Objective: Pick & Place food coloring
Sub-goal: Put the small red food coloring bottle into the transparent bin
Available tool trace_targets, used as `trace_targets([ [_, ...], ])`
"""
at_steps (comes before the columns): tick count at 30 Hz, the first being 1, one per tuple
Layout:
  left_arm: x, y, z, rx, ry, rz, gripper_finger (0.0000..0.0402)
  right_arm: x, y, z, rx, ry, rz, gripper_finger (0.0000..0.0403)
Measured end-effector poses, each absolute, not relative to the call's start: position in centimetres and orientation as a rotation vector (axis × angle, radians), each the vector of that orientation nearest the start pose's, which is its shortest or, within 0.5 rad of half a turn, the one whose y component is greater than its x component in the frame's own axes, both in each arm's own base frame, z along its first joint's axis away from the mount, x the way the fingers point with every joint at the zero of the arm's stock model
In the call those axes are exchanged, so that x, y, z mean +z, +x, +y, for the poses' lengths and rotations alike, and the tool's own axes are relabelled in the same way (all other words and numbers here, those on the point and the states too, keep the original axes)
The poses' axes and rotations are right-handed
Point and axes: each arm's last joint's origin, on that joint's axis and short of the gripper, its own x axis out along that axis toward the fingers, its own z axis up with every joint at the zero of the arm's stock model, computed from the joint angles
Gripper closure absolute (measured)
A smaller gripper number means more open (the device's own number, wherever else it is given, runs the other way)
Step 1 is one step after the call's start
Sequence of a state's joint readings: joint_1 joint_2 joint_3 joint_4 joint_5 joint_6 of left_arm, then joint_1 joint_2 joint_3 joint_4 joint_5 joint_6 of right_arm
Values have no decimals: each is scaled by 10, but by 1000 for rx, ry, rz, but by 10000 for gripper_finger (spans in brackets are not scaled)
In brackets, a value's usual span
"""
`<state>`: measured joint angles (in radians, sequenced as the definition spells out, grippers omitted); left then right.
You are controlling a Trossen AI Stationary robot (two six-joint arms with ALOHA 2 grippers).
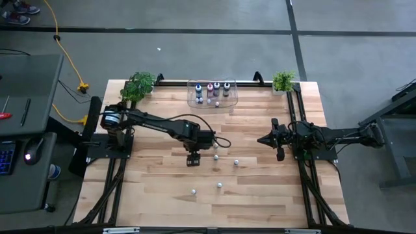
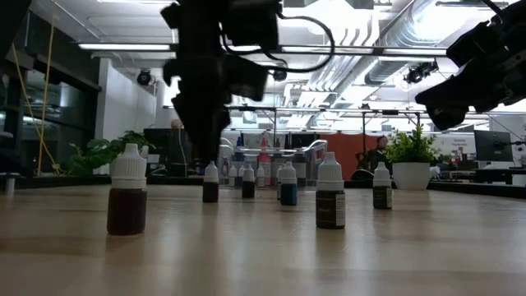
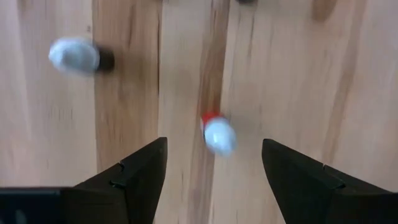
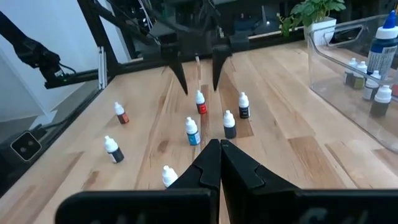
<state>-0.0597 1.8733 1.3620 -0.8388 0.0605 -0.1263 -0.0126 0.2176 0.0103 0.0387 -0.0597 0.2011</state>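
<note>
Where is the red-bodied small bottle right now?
In the right wrist view the red bottle stands mid-table directly beneath the open left gripper, with a black-bodied bottle beside it.

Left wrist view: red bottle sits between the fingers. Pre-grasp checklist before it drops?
1. Left gripper fingers open: ok, spread wide.
2. Red bottle between the fingers: ok, roughly centred, slightly nearer one side.
3. Bottle upright: ok, white cap up in the right wrist view.
4. Neighbours clear of the fingers: cannot tell; black-labelled bottle and blue bottle stand close.
5. Right gripper out of the way: ok, shut, parked at the table's right side.
6. Clear bin has room: ok, part of its floor is bare.
</note>
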Motion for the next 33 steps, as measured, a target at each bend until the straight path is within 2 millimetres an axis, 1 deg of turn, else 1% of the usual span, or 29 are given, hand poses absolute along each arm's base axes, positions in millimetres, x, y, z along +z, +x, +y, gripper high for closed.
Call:
trace_targets([
  [2,191,361,-23,-2,-97,1373,145,153,110,0,30,206,173,402],
  [5,187,367,-23,1,-94,1350,145,153,110,0,30,206,172,402],
  [6,186,365,-23,4,-92,1368,145,153,110,0,30,206,172,402],
  [9,185,368,-23,4,-91,1347,145,153,110,0,30,207,169,402],
  [11,183,366,-23,7,-90,1371,145,153,110,0,30,206,171,402],
  [18,184,367,-23,16,-83,1352,149,153,110,0,31,206,171,402],
  [21,184,367,-23,16,-83,1355,169,153,110,0,31,206,169,402],
  [27,184,367,-23,4,-92,1355,223,153,110,0,31,207,169,402],
  [30,184,367,-23,3,-92,1356,238,153,110,0,30,206,169,402],
  [33,184,367,-23,2,-93,1355,243,153,110,0,31,206,169,402],
])
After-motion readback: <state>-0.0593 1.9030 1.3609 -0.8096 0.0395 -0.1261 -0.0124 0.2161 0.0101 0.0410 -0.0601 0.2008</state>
